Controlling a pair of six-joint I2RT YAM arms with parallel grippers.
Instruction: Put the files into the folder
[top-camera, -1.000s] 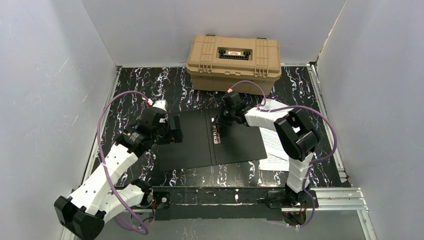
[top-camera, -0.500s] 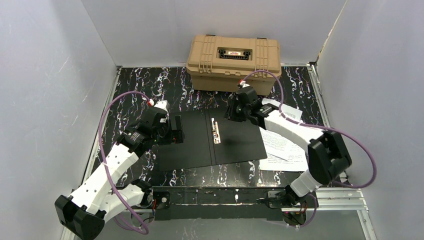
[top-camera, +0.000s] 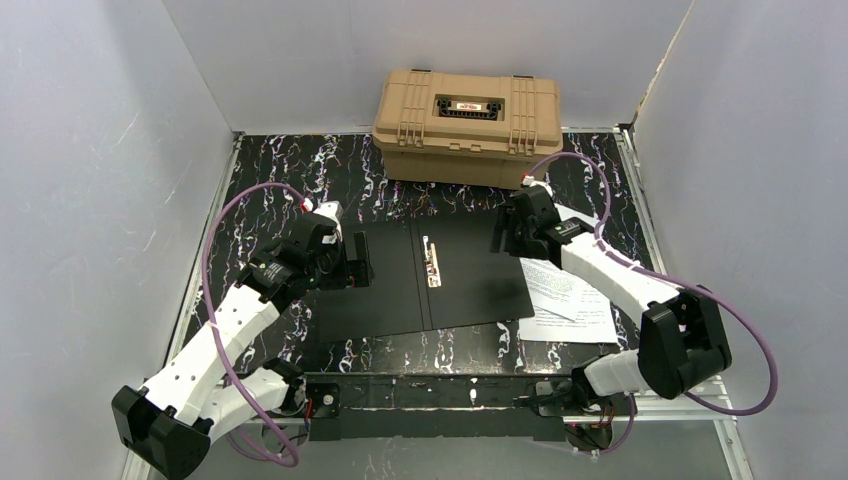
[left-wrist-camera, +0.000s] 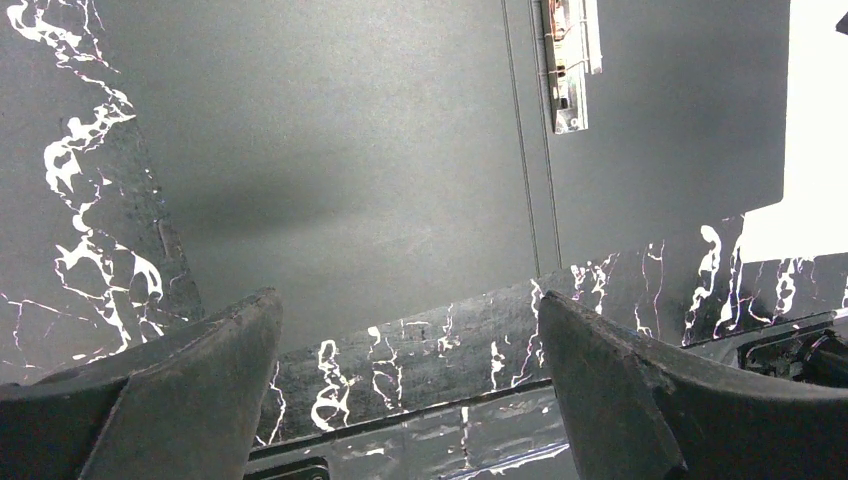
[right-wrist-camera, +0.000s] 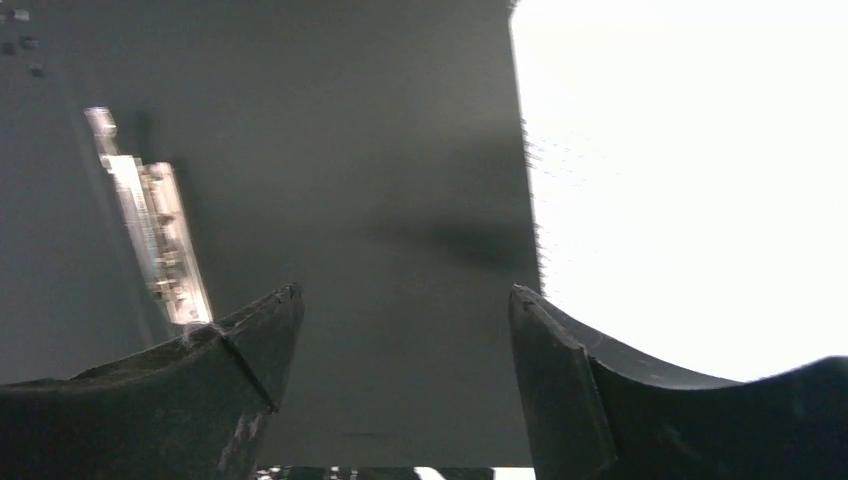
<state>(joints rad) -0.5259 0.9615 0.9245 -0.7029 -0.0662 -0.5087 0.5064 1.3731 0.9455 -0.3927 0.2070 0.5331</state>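
The folder (top-camera: 400, 285) lies open flat in the middle of the table, black inside up, with a metal clip (top-camera: 432, 265) at its spine. The files (top-camera: 567, 298), white printed sheets, lie on the table just past its right edge. My left gripper (top-camera: 356, 262) hovers open over the folder's left half. My right gripper (top-camera: 505, 234) hangs open above the folder's far right corner, holding nothing. The left wrist view shows the folder (left-wrist-camera: 380, 170), the clip (left-wrist-camera: 568, 70) and empty fingers around (left-wrist-camera: 408, 300). The right wrist view shows the folder (right-wrist-camera: 350, 150), glaring white files (right-wrist-camera: 680, 180) and open gripper (right-wrist-camera: 405, 292).
A tan plastic hard case (top-camera: 467, 125) stands shut at the back of the table, behind the folder. White walls close in on the left, back and right. A metal rail (top-camera: 660, 395) runs along the near edge by the arm bases.
My right gripper has let go at the clip, opened wide and swung right toward the folder's right edge. The left gripper has barely shifted and stays open.
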